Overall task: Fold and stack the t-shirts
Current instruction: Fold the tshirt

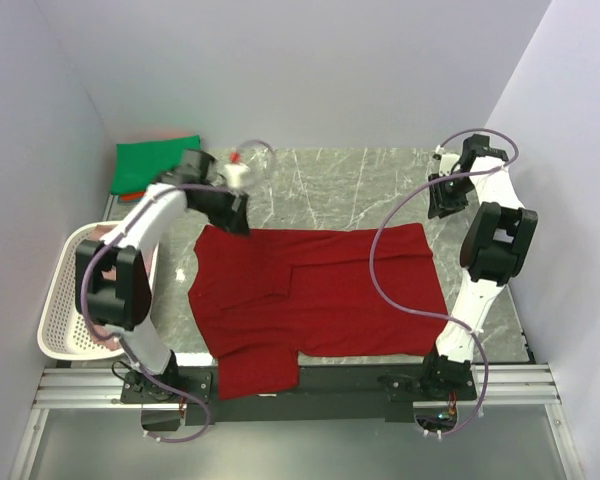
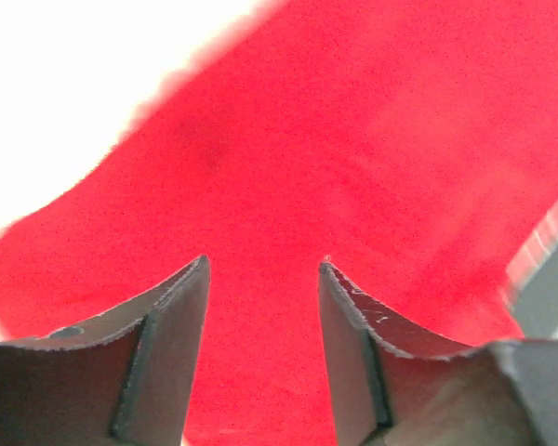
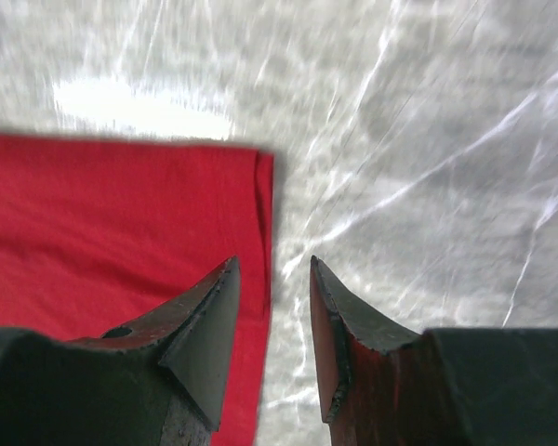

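A dark red t-shirt point(image 1: 320, 295) lies partly folded across the middle of the marble table, one flap hanging over the near edge. A green t-shirt point(image 1: 156, 165) lies folded at the far left corner. My left gripper point(image 1: 236, 222) is open over the red shirt's far left corner; its wrist view is filled with red cloth point(image 2: 353, 167) between the open fingers. My right gripper point(image 1: 442, 208) is open above the table just past the shirt's far right corner; its wrist view shows the shirt's edge point(image 3: 121, 223) beside the left finger.
A white lattice basket point(image 1: 65, 300) stands at the table's left edge with a bit of pink cloth point(image 1: 98, 232) in it. Bare marble table point(image 1: 350, 185) lies beyond the shirt. Grey walls close in left, back and right.
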Tool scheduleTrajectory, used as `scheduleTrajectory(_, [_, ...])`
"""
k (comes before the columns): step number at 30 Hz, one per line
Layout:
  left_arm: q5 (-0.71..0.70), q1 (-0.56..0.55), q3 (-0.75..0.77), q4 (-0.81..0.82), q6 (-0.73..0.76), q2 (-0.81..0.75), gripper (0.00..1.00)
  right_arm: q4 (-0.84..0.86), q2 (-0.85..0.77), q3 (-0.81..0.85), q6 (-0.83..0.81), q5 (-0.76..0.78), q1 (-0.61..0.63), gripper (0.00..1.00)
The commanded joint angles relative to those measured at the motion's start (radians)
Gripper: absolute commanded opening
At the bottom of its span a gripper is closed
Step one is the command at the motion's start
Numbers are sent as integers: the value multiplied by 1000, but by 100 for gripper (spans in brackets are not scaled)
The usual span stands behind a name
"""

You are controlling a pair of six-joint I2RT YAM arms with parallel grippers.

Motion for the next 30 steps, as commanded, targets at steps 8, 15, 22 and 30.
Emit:
scheduleTrajectory(8, [-186, 238, 160, 90, -237, 207, 61, 70, 75, 66, 140, -5, 10, 50])
scheduleTrajectory(15, [-235, 277, 143, 95, -274, 263, 61, 53, 107, 54, 177, -63, 13, 45])
scheduleTrajectory(22, [-236, 281, 129, 104, -276, 288, 62, 47, 134, 43, 200, -85, 22, 44])
scheduleTrajectory(30, [-206, 286, 149, 107, -274, 332, 67, 30, 154, 35, 206, -95, 24, 42])
